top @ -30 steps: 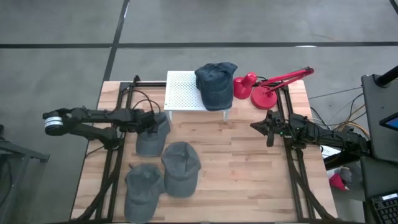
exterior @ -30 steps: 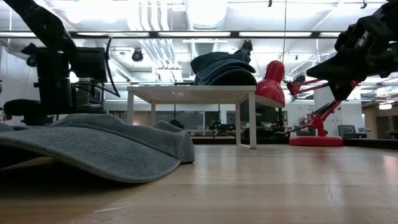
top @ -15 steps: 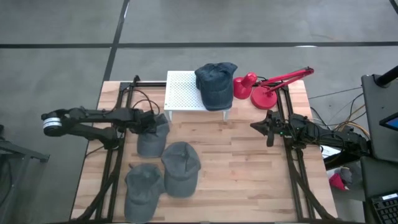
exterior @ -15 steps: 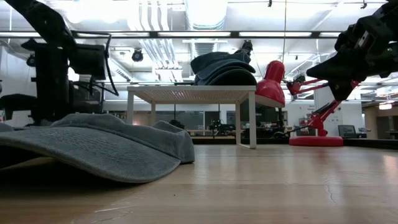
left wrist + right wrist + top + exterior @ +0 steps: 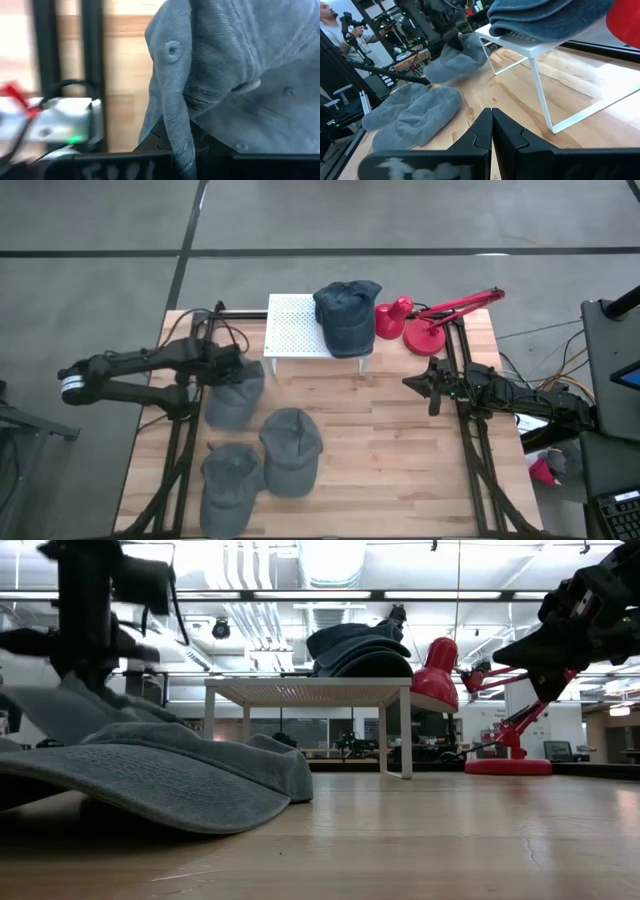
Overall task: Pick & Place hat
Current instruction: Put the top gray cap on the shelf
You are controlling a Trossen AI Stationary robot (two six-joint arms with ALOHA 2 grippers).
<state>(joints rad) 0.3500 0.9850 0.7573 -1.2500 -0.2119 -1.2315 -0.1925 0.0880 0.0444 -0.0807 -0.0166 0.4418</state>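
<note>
Jaws on my left gripper (image 5: 232,366) are pinched tight on a fold of the grey hat (image 5: 226,397); in the left wrist view the fabric (image 5: 215,75) bunches straight out from between them. Compared with a second ago, the hat has come off the table (image 5: 400,470): the low view shows it hanging under the gripper at about 10 o'clock, and from above it has shifted toward 9 o'clock, sagging. So the grasp held and the lift is under way.

Right gripper (image 5: 491,131) waits at 3 o'clock on the table, fingers pressed together, holding nothing.

White stand (image 5: 295,330) at 12 o'clock already carries a stack of dark blue hats (image 5: 347,312) on its right half; its left half is bare. Two more grey hats (image 5: 262,462) lie at 7 o'clock, untouched. Red lamp (image 5: 420,320) sits just beside the stand.

My judgement: next comes the carry to the stand; the limp cloth may snag its edge.
</note>
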